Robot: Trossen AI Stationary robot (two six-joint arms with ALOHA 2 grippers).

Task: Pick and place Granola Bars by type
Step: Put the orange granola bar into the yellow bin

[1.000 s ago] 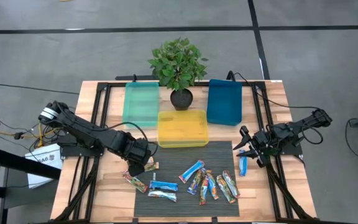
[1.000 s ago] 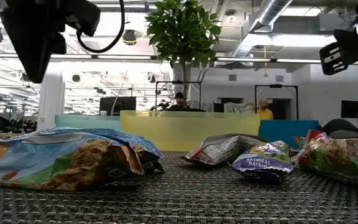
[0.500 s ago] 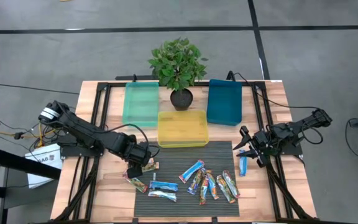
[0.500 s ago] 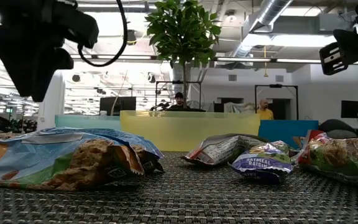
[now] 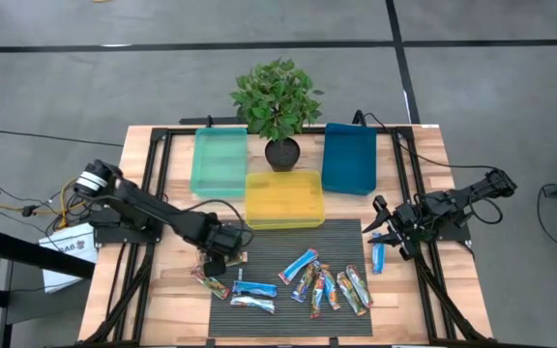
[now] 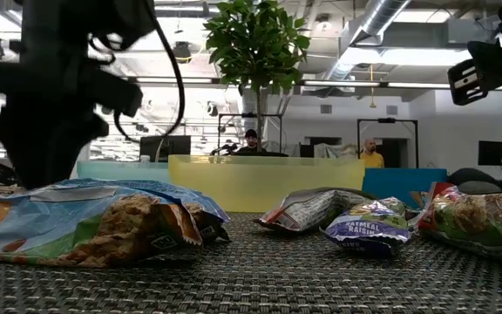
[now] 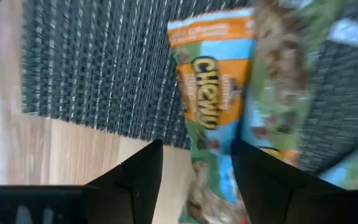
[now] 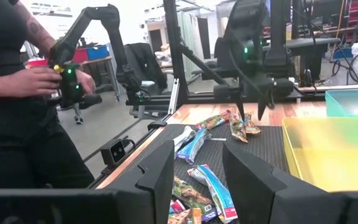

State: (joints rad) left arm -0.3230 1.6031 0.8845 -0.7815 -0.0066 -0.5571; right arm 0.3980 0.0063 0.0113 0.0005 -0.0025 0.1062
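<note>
Several granola bars (image 5: 322, 282), blue and green-orange, lie scattered on the dark ribbed mat (image 5: 341, 237). My left gripper (image 5: 219, 263) points down, low over the mat's left edge. It is open, and its fingers (image 7: 135, 186) stand on either side of a green-orange bar (image 7: 207, 118) that lies flat, partly on the mat and partly on the wood. Another bar (image 5: 209, 282) lies just nearer. My right gripper (image 5: 380, 228) waits level and open at the mat's right side, above a blue bar (image 5: 378, 256).
A green tray (image 5: 219, 161), a yellow tray (image 5: 283, 198) and a blue tray (image 5: 348, 158) stand at the far side around a potted plant (image 5: 278, 106). A person (image 8: 17, 93) stands beyond the table's near side.
My left gripper has come down toward the green-orange bar at the mat's left edge, shifting slightly toward the table's right, and has rolled a little about its own axis. The bars have not moved.
</note>
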